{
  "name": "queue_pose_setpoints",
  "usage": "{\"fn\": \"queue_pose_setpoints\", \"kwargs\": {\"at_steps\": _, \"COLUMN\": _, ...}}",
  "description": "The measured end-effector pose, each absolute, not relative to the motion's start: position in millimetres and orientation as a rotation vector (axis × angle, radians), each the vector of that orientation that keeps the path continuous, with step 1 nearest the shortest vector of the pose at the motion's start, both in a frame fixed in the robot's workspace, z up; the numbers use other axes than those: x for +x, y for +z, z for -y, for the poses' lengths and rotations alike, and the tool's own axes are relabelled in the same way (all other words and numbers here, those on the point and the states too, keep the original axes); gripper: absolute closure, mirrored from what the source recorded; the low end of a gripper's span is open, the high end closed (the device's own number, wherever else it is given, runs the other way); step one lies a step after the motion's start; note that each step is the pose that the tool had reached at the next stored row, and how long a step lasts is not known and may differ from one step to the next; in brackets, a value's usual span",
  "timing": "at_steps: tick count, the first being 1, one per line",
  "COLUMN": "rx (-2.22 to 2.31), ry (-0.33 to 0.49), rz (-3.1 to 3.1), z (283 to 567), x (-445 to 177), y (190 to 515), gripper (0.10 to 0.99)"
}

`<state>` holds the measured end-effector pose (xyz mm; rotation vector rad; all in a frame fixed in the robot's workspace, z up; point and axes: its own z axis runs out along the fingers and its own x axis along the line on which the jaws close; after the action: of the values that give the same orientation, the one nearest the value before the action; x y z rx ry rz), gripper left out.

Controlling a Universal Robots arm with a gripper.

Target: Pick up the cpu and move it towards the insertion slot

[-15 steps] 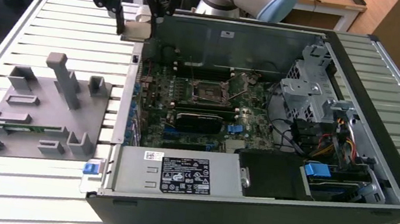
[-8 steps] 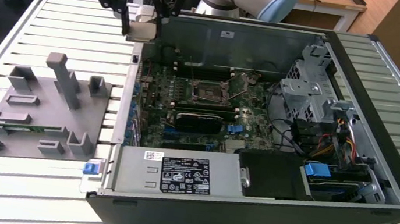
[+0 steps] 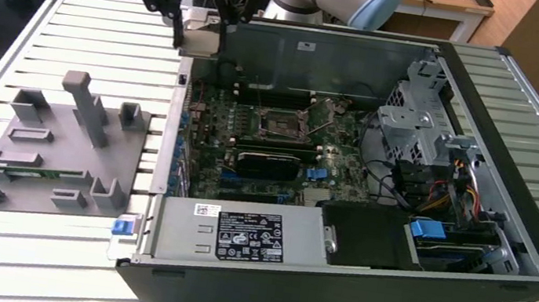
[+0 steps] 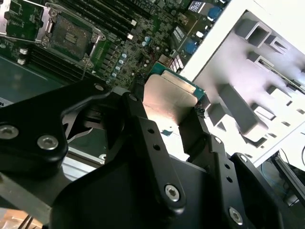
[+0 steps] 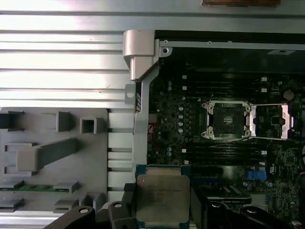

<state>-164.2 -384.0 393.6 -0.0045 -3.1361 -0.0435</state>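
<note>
**Chip lifted, socket not yet reached**

The gripper [image 5: 162, 210] was closed on the cpu [image 5: 162, 198], its fingers [image 4: 200, 129] pressing two opposite edges. The chip hung in the air over the far left corner of the computer case [image 3: 511, 232], well apart from the insertion slot [image 5: 228, 120]. So the pick-up looked done and the travel remained. The exterior view placed the gripper [image 3: 201, 34] high by the case corner; the first wrist view showed the open socket and the grey parts tray [image 5: 52, 157].
</note>
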Motion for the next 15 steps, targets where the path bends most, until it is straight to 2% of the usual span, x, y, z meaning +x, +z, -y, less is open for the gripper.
{"fn": "queue_pose_setpoints", "kwargs": {"at_steps": 15, "rx": -0.004, "ry": -0.044, "rz": 3.136, "z": 382, "x": -145, "y": 394, "gripper": 0.545}}
